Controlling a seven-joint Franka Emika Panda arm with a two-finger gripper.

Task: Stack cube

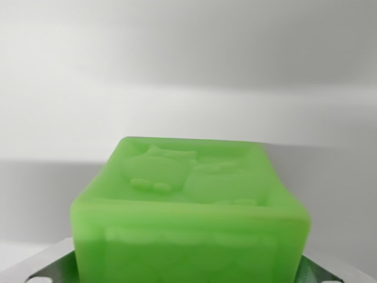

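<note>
The end effector [191, 277] shows only as grey finger parts at the wrist view's lower corners, flanking the green cube [191, 206]; it seems clamped on the cube, judging by how the cube sits between them. The cube fills the view right at the fingers, its embossed top face up, no long axis evident. No second cube shows against the pale surface [188, 76] beyond, so stacking looks still ahead.

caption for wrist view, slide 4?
Green cube with embossed top fills the wrist view, flanked by gripper fingers at the bottom edge.
</note>
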